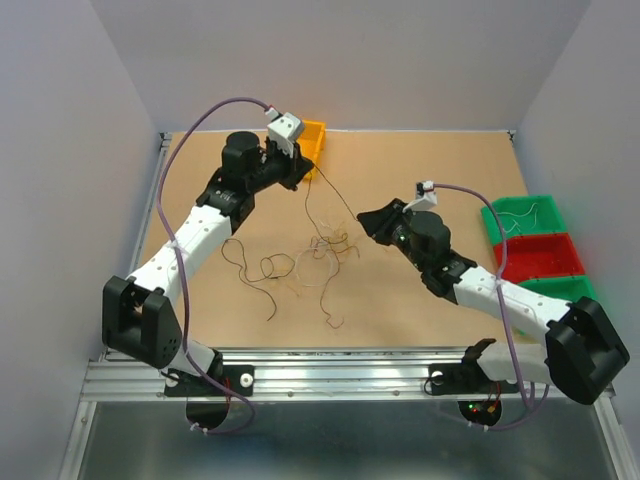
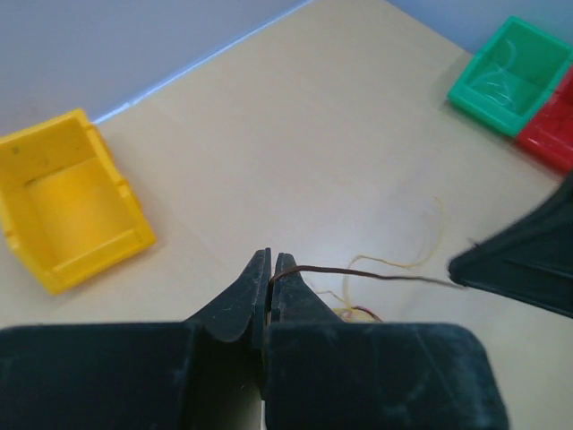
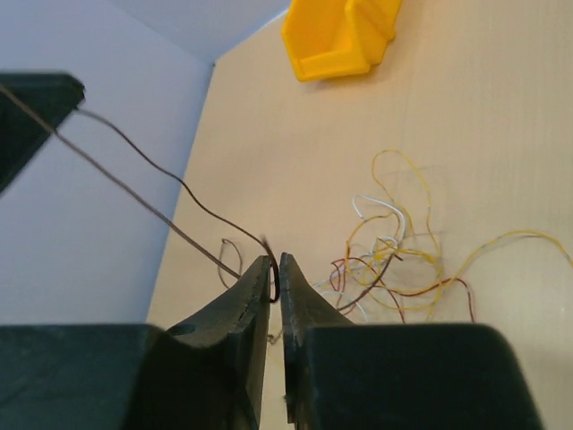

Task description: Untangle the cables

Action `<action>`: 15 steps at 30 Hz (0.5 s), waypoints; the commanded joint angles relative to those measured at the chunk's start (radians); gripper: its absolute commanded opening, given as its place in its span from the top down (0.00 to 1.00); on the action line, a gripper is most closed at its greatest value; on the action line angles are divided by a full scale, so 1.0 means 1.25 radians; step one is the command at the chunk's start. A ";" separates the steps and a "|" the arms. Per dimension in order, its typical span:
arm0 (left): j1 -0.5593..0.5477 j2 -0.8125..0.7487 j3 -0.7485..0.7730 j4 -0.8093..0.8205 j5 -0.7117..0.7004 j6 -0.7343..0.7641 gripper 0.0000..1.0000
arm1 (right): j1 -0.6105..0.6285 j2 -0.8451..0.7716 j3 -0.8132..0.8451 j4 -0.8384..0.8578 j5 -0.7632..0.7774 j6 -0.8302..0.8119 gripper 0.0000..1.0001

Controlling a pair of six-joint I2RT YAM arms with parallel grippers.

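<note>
Both arms have the same brown cable between their fingers. The left fingers are pinched shut on one end and the right fingers are slightly open around the other. It hangs between them above the tabletop, fairly taut with a little sag. The left fingers sit just beside the yellow bin at the back. The rest of the cables lie in a loose tan, whitish and brown tangle mid-tabletop, between the arms. A few curly strays lie off to the tangle's left. The green bin and red bin sit along the right edge.
</note>
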 commanded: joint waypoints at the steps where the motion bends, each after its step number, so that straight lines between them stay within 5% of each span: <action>1: 0.057 0.036 0.137 0.052 -0.105 0.013 1.00 | -0.006 0.031 0.035 -0.051 -0.030 -0.065 0.67; 3: 0.060 0.096 0.210 0.032 -0.158 0.034 1.00 | -0.006 0.000 0.024 -0.052 -0.016 -0.071 0.51; 6: 0.064 0.187 0.312 0.009 -0.223 0.077 1.00 | -0.006 -0.068 0.000 -0.051 0.020 -0.074 0.45; 15: 0.096 0.476 0.630 -0.013 -0.318 0.111 1.00 | -0.006 -0.210 -0.034 -0.069 0.049 -0.085 0.44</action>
